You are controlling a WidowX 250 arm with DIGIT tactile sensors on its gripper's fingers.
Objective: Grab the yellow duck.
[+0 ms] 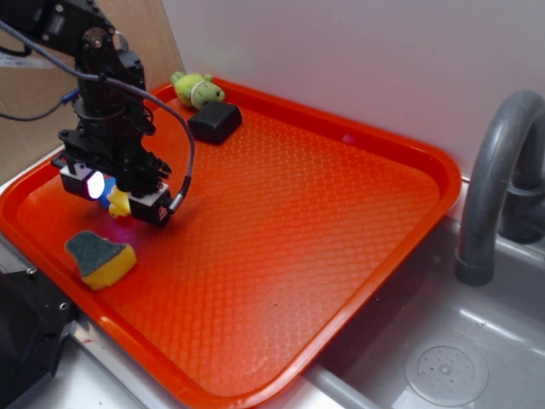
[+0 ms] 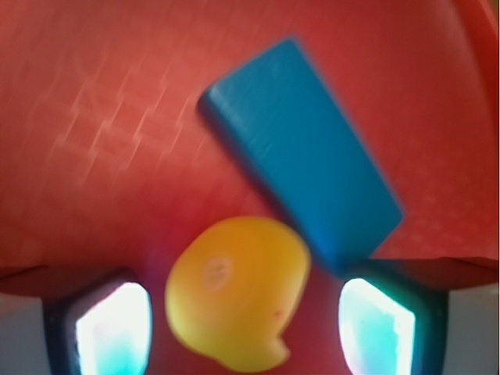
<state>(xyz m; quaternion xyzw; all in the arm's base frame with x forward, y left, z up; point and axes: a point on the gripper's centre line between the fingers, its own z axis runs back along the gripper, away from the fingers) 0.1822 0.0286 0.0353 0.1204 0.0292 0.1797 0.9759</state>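
Note:
The yellow duck (image 2: pixel 238 293) lies on the orange tray (image 1: pixel 298 196), between my two lit fingertips (image 2: pixel 113 328), with a gap on each side. In the exterior view the duck (image 1: pixel 119 204) shows just under my gripper (image 1: pixel 115 194), at the tray's left part. My gripper (image 2: pixel 244 332) is open, lowered around the duck and not touching it. A blue block (image 2: pixel 301 148) lies right behind the duck, touching or nearly touching it.
A yellow sponge with grey-green top (image 1: pixel 100 258) lies near the tray's front left edge. A green plush toy (image 1: pixel 196 89) and a black block (image 1: pixel 215 123) sit at the tray's far corner. A grey sink (image 1: pixel 443 358) with faucet (image 1: pixel 494 170) is on the right.

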